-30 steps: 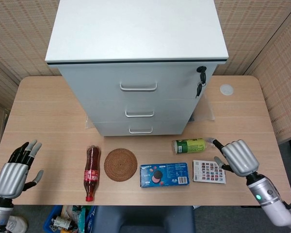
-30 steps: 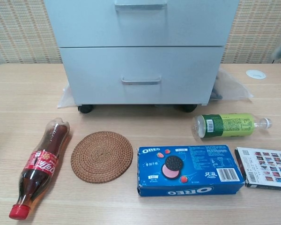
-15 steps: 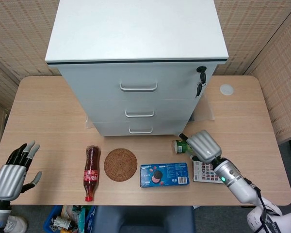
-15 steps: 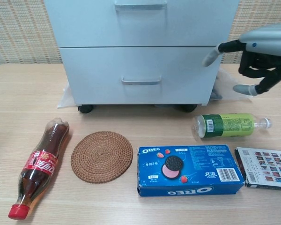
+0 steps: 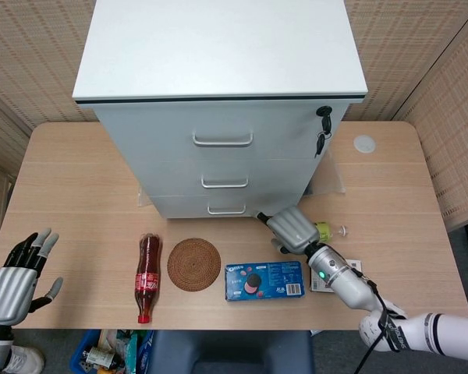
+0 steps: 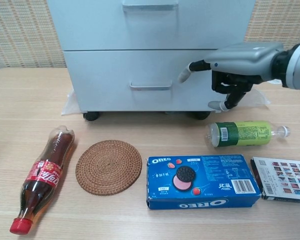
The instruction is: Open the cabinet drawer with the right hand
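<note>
The grey-white cabinet (image 5: 218,70) stands at the back of the table with three shut drawers, each with a metal handle. My right hand (image 6: 235,62) hovers in front of the bottom drawer (image 6: 105,75), right of its handle (image 6: 150,86). One finger points left toward the handle without touching it, and the others curl downward; it holds nothing. In the head view this right hand (image 5: 292,228) sits just below the cabinet's front right corner. My left hand (image 5: 15,273) hovers over the table's near left corner, empty, fingers spread.
In front of the cabinet lie a cola bottle (image 6: 42,177), a woven coaster (image 6: 108,166), an Oreo box (image 6: 202,181), a green bottle (image 6: 242,133) and a printed card (image 6: 282,178). Keys (image 5: 323,125) hang from the top drawer's lock.
My right hand has swung from the table's right side, over the green bottle, leftward and down to the bottom drawer front. The left hand drifted slightly toward the near edge.
</note>
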